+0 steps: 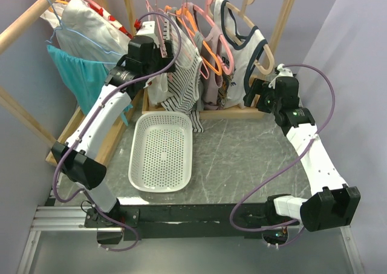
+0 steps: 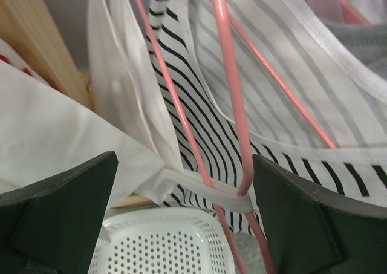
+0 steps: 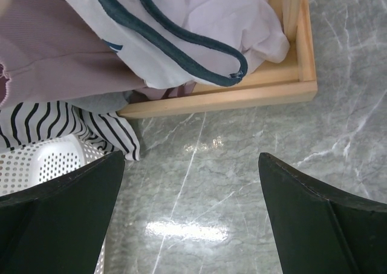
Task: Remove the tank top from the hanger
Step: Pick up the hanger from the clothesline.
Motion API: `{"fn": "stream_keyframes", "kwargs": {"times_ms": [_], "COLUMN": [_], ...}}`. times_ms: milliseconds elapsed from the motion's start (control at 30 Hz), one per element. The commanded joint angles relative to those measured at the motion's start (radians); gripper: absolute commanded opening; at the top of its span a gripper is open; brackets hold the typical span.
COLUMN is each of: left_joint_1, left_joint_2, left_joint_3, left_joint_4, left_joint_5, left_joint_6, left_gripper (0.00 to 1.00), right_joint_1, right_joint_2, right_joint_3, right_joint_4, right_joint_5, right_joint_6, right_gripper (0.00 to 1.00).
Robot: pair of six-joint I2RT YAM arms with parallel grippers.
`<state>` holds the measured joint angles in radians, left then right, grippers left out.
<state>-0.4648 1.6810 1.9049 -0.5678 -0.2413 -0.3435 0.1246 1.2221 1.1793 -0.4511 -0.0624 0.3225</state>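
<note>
**Left arm at the rack, approach stage.** The left gripper [image 2: 184, 168] is hanging wide open, its dark fingers [image 2: 290, 219] flanking the striped tank top [image 2: 199, 123] where a white-bound strap is crossing the pink hanger [image 2: 233, 104]. Nothing is being gripped yet. The right gripper [image 3: 192, 165] is also standing open and holding nothing, hovering over the marble-patterned table [image 3: 254, 147] near the rack's wooden base frame [image 3: 242, 95]. The garment is hanging on the rail among other clothes, above the far end of the white perforated basket [image 1: 134, 165].

Judged best practice is closing on the fabric strap alone, leaving out the thin, rigid, smooth hanger rod, then drawing the strap outward over the hanger's shoulder. The black-and-white knit is looking thin, limp and stretchy. Its bound hem is probably offering the firmest purchase.
</note>
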Motion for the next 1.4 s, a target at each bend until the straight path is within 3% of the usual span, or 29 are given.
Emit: {"fn": "stream_keyframes", "kwargs": {"times_ms": [0,233,400,533,667,767,1100,1367], "left_joint_1": [-0.005,-0.008,-0.008,-0.008,-0.008,-0.008,-0.008,-0.008], "left_joint_2": [-0.017,-0.05,-0.052,-0.06,-0.067,-0.061,-0.104,-0.145], "left_joint_3": [0.025,-0.061,-0.064,-0.064,-0.064,-0.047,-0.072,0.046], "left_joint_4": [0.072,0.173,0.193,0.206,0.206,0.183,0.161,0.037], "left_joint_5": [-0.122,-0.069,-0.043,-0.036,-0.035,-0.027,0.003,0.039], "left_joint_6": [0.011,0.031,0.034,0.035,0.041,0.041,0.07,0.093], "left_gripper": [0.99,0.99,0.61,0.56,0.41,0.01,0.01,0.01], "right_joint_1": [-0.003,-0.003,-0.003,-0.003,-0.003,-0.003,-0.003,-0.005], "right_joint_2": [-0.027,-0.033,-0.024,-0.021,-0.01,-0.009,-0.047,-0.052], "right_joint_3": [0.052,0.029,0.019,0.014,0.014,0.014,-0.004,-0.004], "right_joint_4": [-0.011,-0.006,-0.001,0.0,-0.003,-0.006,-0.003,-0.009], "right_joint_5": [0.021,0.024,0.021,0.019,0.018,0.013,0.006,-0.001], "right_joint_6": [-0.016,-0.016,-0.008,-0.007,-0.007,-0.003,0.007,0.013], "right_gripper": [1.0,1.0,1.0,1.0,1.0,1.0,1.0,1.0]}}
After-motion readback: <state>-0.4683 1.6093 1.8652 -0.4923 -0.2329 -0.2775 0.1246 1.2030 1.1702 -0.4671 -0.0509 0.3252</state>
